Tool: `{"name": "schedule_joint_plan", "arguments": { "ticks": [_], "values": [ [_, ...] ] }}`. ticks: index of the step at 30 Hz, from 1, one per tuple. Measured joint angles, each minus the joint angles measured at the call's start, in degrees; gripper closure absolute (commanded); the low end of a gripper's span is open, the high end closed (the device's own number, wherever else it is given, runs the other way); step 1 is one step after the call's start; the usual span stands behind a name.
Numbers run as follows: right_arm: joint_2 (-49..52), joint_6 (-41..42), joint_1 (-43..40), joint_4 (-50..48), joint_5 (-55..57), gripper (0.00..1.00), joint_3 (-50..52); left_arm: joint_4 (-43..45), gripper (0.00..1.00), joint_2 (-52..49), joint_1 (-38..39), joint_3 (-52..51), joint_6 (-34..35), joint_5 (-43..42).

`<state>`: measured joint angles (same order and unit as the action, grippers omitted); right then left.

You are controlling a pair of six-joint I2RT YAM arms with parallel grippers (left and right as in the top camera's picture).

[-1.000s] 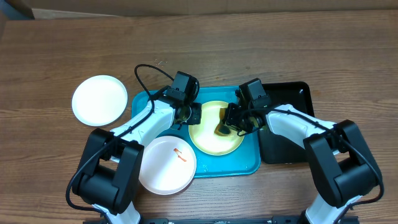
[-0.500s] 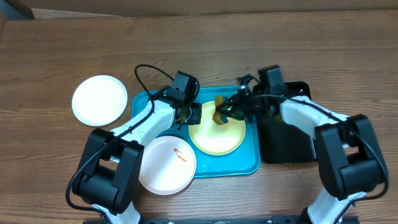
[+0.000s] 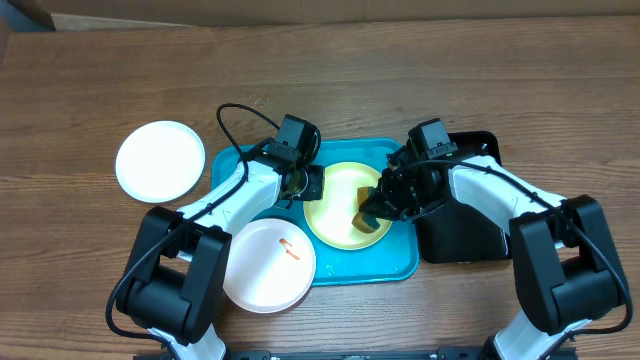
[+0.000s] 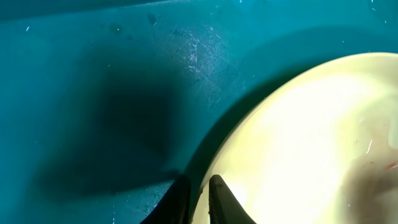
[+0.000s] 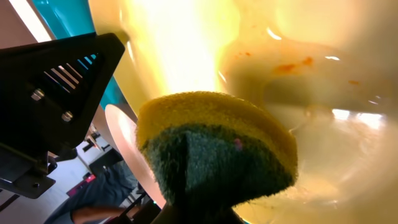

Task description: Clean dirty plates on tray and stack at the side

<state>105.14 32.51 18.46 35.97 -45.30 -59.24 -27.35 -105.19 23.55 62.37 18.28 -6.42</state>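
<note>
We list: turquoise tray (image 3: pixel 400 268), mid-table, bearing the pale yellow plate (image 3: pixel 335 228) (orange smears show on it in the right wrist view). Left gripper (image 4: pixel 199 193) pinched narrow on that plate's left rim. Right gripper (image 3: pixel 388 197) clamped on a yellow-and-green sponge (image 5: pixel 211 149) over the plate's right side. Smeared white plate (image 3: pixel 265 268) overlaps the tray's near-left corner. Clean white plate (image 3: pixel 160 160) sits apart on the table (image 3: pixel 500 80). Black tray (image 3: pixel 470 245) lies just right of the turquoise one.
</note>
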Motion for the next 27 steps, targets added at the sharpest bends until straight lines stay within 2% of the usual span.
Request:
{"name": "schedule_joint_plan", "arguments": {
  "ticks": [5,11,20,27],
  "values": [
    [0.0,0.8,0.1,0.4,0.0,0.96,0.0,0.0,0.86,0.0,0.0,0.0,0.0,0.0],
    [0.0,4.3,0.1,3.2,5.3,0.96,0.0,0.0,0.86,0.0,0.0,0.0,0.0,0.0],
    [0.0,8.0,0.1,2.1,12.4,0.96,-0.1,0.0,0.86,0.0,0.0,0.0,0.0,-0.1],
    [0.0,10.1,0.1,0.7,12.5,0.96,-0.1,0.0,0.86,0.0,0.0,0.0,0.0,-0.2]
  ]
}}
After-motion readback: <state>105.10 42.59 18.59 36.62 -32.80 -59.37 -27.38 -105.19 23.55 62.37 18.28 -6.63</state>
